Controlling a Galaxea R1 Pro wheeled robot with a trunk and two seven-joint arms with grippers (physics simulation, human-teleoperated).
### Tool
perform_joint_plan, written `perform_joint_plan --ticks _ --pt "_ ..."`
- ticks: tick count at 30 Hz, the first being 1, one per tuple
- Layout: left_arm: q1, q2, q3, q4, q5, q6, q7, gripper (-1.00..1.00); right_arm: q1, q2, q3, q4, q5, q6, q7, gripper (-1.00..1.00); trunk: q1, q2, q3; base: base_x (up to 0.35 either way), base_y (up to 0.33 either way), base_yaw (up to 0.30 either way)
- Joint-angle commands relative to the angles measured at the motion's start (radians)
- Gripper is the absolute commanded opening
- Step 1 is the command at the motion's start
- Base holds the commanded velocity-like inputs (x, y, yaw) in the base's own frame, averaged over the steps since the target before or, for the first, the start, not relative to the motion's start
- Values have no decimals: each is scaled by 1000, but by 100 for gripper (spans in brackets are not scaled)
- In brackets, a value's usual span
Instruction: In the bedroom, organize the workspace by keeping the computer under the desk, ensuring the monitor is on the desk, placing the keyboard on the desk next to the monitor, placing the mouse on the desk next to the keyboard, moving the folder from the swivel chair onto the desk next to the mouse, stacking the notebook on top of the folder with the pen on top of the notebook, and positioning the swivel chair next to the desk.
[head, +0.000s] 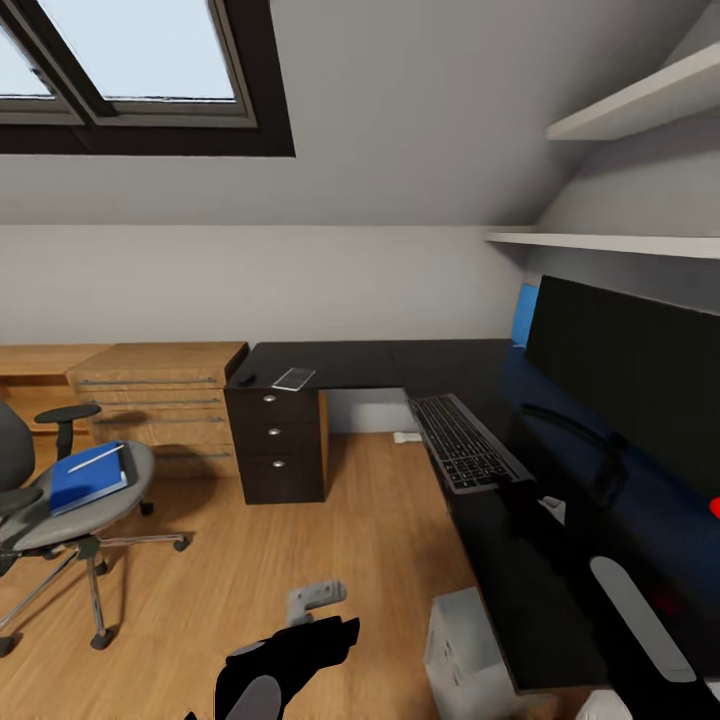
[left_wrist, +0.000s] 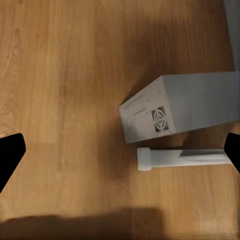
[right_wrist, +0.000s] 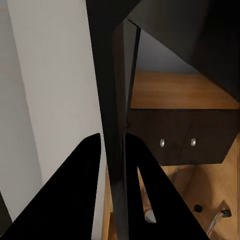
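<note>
From the head camera, the desk (head: 350, 362) is showing its glossy black L-shaped top, with a three-drawer unit on round silver knobs at its left end. The keyboard (head: 465, 442), flat and black with pale lettering, is lying on the desk's near wing, its end poking past the edge. The monitor (head: 630, 365) is standing behind it, wide and black-fronted. The notebook (head: 294, 378), a thin grey rectangle, is resting near the desk's far left corner. The swivel chair (head: 60, 490) is sitting well apart on the wood floor, carrying the bright blue folder (head: 88, 477) with the white pen (head: 97, 458) lying across it. The white computer (head: 462, 640) is standing on the floor by the desk edge.

The left wrist camera is looking down at the computer (left_wrist: 185, 107), boxy with a round vent; the left gripper (left_wrist: 120, 152) is holding its fingers wide apart above the floor.

In the right wrist view, the right gripper (right_wrist: 114, 150) is pinching its fingers on the thin black edge of the keyboard (right_wrist: 112, 100).
</note>
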Motion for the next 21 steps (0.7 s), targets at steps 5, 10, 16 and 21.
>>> perform_joint_plan --ticks 5,10,16,21 --pt "-1 2 0 -2 8 0 9 100 -1 -1 -11 21 -10 -1 -2 -100 0 -1 -1 -151 -311 0" --pt "-1 2 1 -2 8 0 10 100 -1 1 -13 41 -11 -2 -1 -100 0 -1 -1 -92 -309 0" --pt "-1 2 16 -2 9 2 9 100 -1 14 -14 92 -13 -1 94 -100 0 -1 -1 -12 -62 0" --pt "-1 2 22 -2 9 2 8 100 -1 15 -13 98 -12 -1 97 -100 0 -1 -1 0 0 0"
